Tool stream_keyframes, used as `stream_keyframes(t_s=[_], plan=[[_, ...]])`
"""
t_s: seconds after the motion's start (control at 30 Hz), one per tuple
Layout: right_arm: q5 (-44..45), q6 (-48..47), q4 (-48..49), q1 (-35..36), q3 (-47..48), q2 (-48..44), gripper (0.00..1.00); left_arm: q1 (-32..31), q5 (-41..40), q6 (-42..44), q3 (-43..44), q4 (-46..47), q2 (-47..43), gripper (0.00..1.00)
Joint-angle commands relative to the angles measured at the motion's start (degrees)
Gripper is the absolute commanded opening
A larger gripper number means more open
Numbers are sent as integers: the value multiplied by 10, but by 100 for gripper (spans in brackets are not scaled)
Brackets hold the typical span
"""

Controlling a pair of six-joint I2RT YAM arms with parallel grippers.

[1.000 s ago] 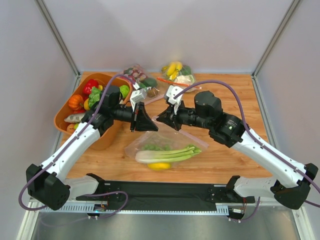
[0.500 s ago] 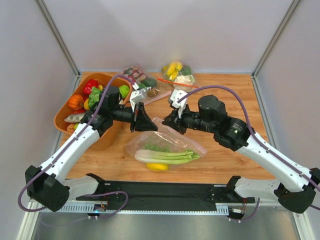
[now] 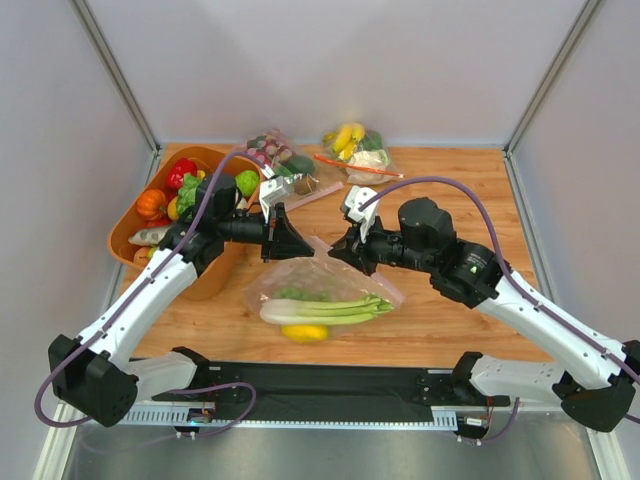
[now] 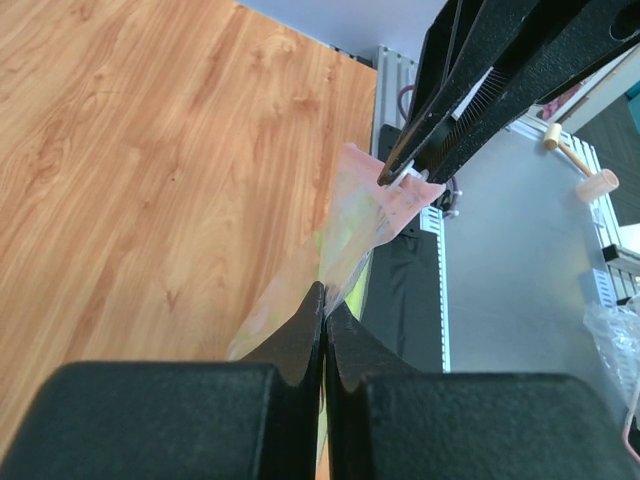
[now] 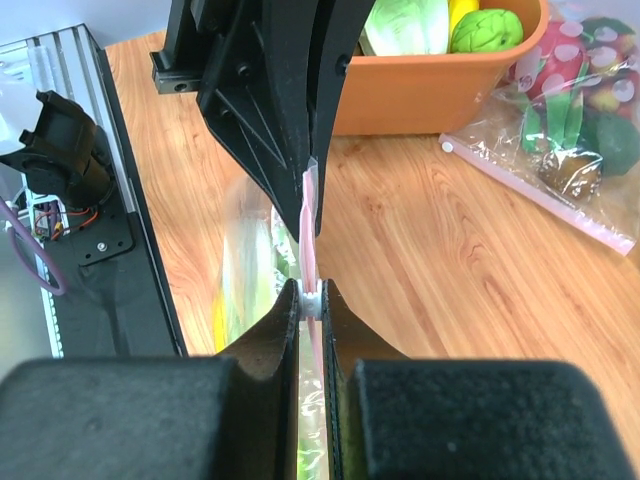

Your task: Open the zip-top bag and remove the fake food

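The zip-top bag [image 3: 335,282] hangs between both grippers over the table's middle. Inside lie the pale-green stalk [image 3: 320,308], the yellow lemon piece [image 3: 303,333] and the green grapes [image 3: 298,294]. My left gripper [image 3: 303,250] is shut on the bag's top edge; in its wrist view [image 4: 325,298] the pink-tinted plastic [image 4: 365,210] runs to the right gripper [image 4: 400,178]. My right gripper [image 3: 337,251] is shut on the white zip slider [image 5: 311,303] on the pink zip strip [image 5: 309,230], close to the left gripper [image 5: 306,200].
An orange basket [image 3: 212,278] with tomato, peppers and lettuce stands at the left, under the left arm. Two other filled clear bags lie at the back: one with red round pieces, a dark green piece and a brown one, one with banana [image 3: 355,145]. A black base rail [image 3: 320,380] runs along the near edge.
My right gripper has drawn a little to the right and nearer with the slider. The bag and its food have swung slightly left. The left gripper has held still.
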Motion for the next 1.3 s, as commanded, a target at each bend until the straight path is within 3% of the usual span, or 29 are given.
stream_keyframes(t_s=[0.0,0.23,0.3,0.33,0.47,0.73,0.8,0.83,0.9,0.93,1.27], plan=[[9,23,7,2,-12,-22,0,12,-17,5,0,23,-12,0],[-6,33,29,2,-12,-9,0,11,59,-6,7,33,0,11],[-6,31,30,2,-9,-7,0,10,83,-13,6,45,3,17],[-6,30,31,2,-8,-5,0,10,89,-20,5,53,4,25],[-8,29,32,1,-2,2,0,-2,106,-34,6,64,15,36],[-25,35,41,2,-1,8,0,-33,97,-45,7,75,37,38],[-28,35,42,1,-1,9,0,-38,97,-52,5,90,42,35],[-29,36,40,2,-2,8,0,-39,97,-64,2,99,44,20],[-30,36,38,1,-1,6,0,-40,100,-74,-3,116,44,3],[-30,36,34,2,-1,6,0,-40,97,-70,-3,115,40,0],[-21,39,3,1,-23,-5,0,-4,58,-63,-14,117,5,0]])
